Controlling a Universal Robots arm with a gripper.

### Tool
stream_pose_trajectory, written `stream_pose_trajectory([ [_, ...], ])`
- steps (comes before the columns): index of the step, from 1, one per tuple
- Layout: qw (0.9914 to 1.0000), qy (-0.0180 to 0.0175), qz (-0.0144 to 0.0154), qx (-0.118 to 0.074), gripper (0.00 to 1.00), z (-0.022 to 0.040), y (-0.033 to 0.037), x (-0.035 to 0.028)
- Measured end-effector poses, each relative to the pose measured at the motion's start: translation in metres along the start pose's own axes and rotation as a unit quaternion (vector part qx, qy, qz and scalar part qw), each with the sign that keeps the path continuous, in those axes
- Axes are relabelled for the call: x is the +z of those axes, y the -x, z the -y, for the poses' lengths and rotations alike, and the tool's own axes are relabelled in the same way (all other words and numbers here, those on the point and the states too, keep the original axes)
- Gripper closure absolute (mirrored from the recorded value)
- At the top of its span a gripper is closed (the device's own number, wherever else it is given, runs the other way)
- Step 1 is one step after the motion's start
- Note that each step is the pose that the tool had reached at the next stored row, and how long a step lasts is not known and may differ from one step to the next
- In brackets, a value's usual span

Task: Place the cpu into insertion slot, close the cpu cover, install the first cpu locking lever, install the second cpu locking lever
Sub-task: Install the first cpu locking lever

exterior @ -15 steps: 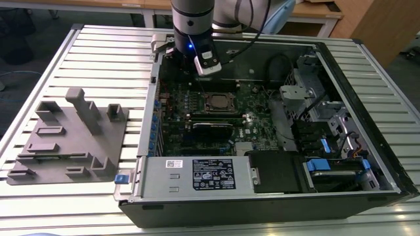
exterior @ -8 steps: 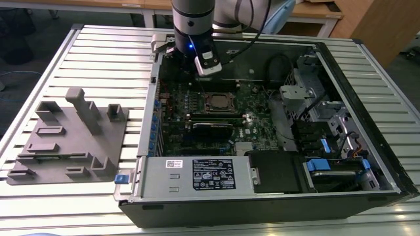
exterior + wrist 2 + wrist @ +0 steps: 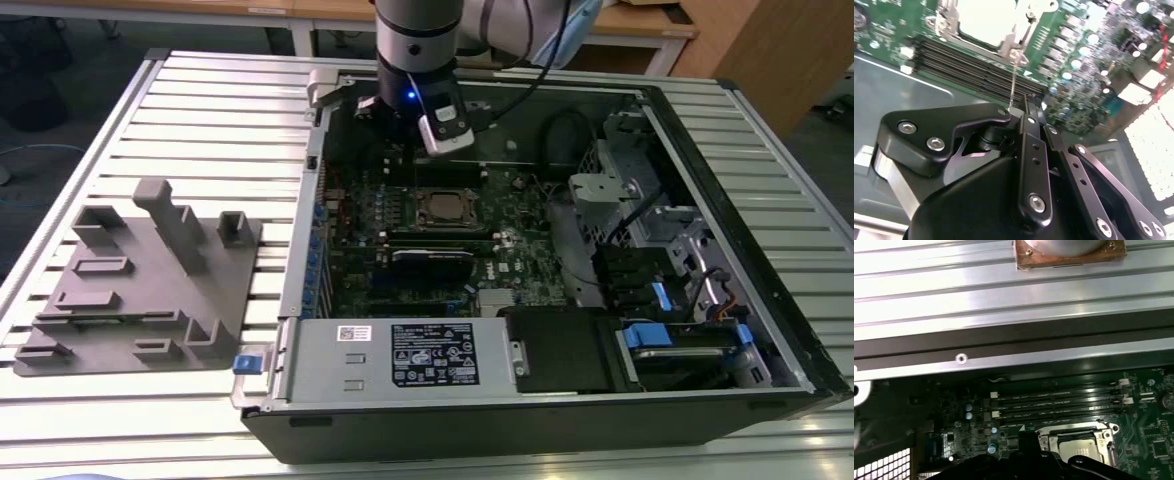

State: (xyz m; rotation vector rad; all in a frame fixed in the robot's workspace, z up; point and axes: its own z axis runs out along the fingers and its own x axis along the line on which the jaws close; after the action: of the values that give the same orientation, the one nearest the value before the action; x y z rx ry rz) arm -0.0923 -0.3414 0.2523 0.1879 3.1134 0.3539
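The cpu (image 3: 445,209) lies flat in the insertion slot (image 3: 416,222) in the middle of the motherboard, its pale metal top (image 3: 1081,449) showing. The cpu cover (image 3: 1074,431) lies down around it as a silver frame. A thin wire locking lever (image 3: 1013,80) runs from the socket's corner to the tip of my gripper (image 3: 1032,106). The black fingers (image 3: 1026,125) are pressed together. I cannot tell whether the lever's end is caught between them or only touches them. In the exterior view the gripper (image 3: 398,150) hangs inside the open case, just behind the socket.
Long black memory slots (image 3: 1054,401) lie between the socket and the case's back wall (image 3: 1004,342). A grey fixture block (image 3: 147,275) sits on the slatted table at the exterior view's left. The power supply (image 3: 400,352) and drive cage (image 3: 667,260) fill the case's front and right.
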Motion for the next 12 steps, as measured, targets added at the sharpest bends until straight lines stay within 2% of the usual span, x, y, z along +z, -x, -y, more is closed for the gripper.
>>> stream_pose_trajectory([
  [6, 1.00000, -0.0002, 0.0001, 0.000, 0.89, -0.0020, 0.0171, 0.0006],
  [12, 1.00000, 0.0004, 0.0001, 0.000, 0.89, -0.0027, 0.0268, 0.0024],
])
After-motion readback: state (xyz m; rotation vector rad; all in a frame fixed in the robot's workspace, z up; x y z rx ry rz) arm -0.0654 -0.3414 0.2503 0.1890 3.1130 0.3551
